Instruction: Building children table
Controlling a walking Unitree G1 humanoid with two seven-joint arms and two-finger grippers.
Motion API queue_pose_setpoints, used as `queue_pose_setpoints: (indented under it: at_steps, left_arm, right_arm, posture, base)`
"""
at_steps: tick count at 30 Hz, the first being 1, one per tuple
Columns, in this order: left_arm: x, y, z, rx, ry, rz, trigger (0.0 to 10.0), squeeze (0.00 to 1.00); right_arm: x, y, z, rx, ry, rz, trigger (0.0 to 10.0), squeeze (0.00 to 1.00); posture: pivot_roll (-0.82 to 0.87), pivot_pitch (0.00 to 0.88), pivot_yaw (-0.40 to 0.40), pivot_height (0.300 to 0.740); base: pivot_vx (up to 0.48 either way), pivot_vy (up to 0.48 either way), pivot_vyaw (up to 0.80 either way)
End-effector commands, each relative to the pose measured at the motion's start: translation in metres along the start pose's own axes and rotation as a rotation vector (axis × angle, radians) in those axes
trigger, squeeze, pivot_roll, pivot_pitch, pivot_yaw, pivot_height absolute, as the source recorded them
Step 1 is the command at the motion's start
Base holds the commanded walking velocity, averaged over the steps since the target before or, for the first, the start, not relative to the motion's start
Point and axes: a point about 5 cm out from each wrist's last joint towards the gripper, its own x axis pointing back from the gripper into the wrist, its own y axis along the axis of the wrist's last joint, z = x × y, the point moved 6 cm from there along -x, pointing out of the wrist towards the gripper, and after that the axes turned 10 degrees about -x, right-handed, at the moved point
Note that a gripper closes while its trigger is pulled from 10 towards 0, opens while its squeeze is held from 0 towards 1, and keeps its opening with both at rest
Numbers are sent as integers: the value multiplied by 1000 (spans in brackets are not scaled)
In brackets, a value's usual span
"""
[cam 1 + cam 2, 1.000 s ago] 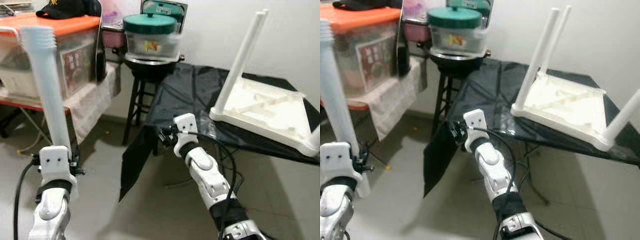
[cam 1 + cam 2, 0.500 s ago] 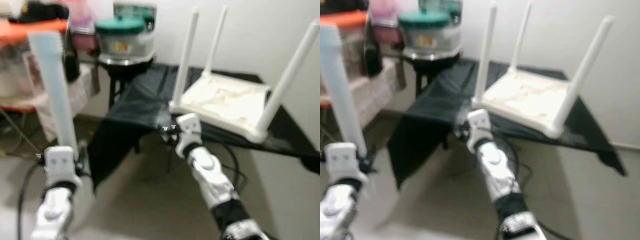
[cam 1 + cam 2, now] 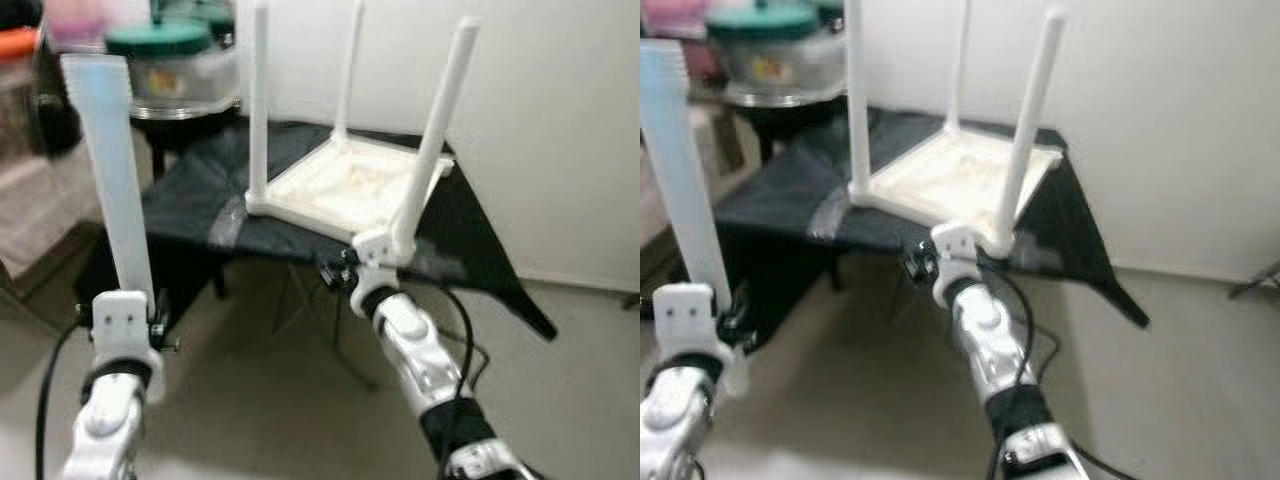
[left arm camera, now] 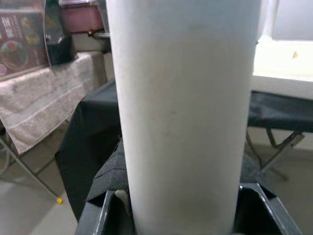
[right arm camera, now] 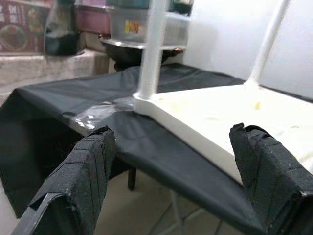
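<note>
Against a plain pale wall (image 3: 540,130) stood a folding table draped in black cloth (image 3: 195,195), and on it lay the white plastic children's table top (image 3: 345,190), upside down, with three white plastic legs (image 3: 440,120) pointing straight up from its corners. The far right corner had no leg in it.

That loose white plastic table leg (image 3: 115,180) was clamped upright in the left gripper (image 4: 178,205), well apart from the upturned top and out in front of the cloth's hanging edge; the wrist view showed the black fingers (image 4: 110,176) pressed against both sides of the pale tube.

Just before the near edge of the white top, the right gripper (image 5: 173,161) hovered with its padded black fingers (image 5: 85,166) spread wide and nothing between them, pointed at the rim beside one standing leg.

Behind the draped table, a clear plastic container with a green lid (image 3: 165,65) rested on a dark round stool (image 3: 790,105). Pale floor (image 3: 560,360) spread under the arms, blurred.
</note>
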Motion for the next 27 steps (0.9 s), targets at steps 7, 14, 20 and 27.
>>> queue_pose_setpoints:
  at_steps: [7,14,20,27]
  left_arm:
    - [2,7,1,-3,16,-35,10000,0]
    - [1,12,-4,7,-3,-56,10000,0]
    - [1,16,-7,8,-18,-76,10000,0]
    - [1,20,-8,-6,-20,-87,10000,0]
  right_arm:
    - [5,-8,-6,3,-14,22,10000,0]
    - [7,-12,-4,-5,-8,30,10000,0]
    - [7,-12,-2,-11,3,24,10000,0]
    - [9,-12,0,-11,14,18,10000,0]
  posture:
    - [-45,0,-36,734]
    - [-45,0,-35,734]
    - [-45,0,-35,734]
    - [-46,0,-31,734]
  base:
    - [0,-480,0]
    - [0,-480,0]
    - [0,-476,0]
    - [0,-452,0]
